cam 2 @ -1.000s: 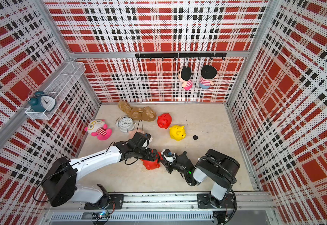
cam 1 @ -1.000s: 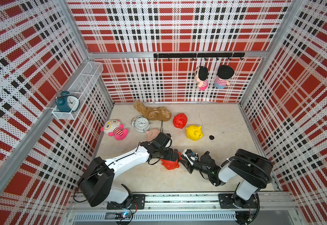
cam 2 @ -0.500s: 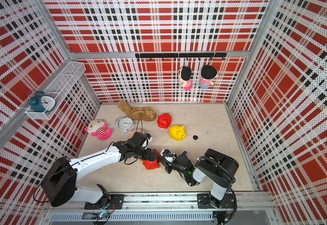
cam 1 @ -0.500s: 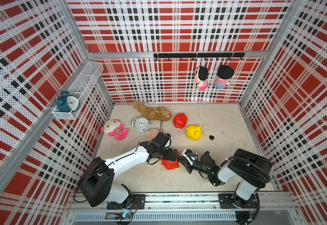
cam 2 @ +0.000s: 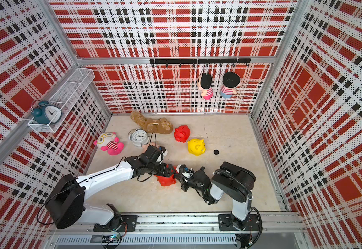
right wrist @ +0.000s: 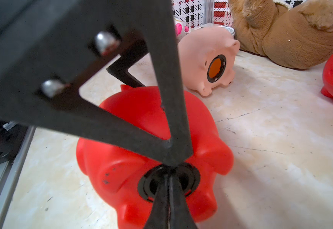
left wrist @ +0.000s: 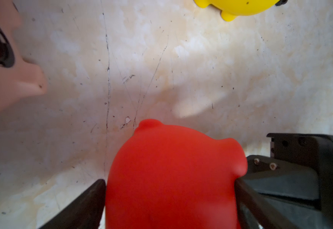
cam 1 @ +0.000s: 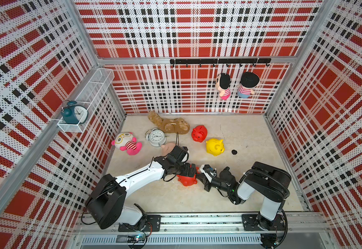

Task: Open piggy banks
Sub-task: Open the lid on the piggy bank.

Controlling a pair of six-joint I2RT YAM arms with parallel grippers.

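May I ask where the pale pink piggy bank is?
In a top view, the pale pink piggy bank lies left of centre by the white alarm clock, behind the left arm.

Red pig (right wrist: 134, 107), black plug (right wrist: 189, 176); yellow pig (cam 1: 215, 147); pale pink pig (right wrist: 201, 51) (walls (cam 1: 175, 32) in red-black-white plaid).

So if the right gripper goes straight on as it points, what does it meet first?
The black belly plug of the near red piggy bank. The shut right gripper looks to be touching it, though depth is unclear.
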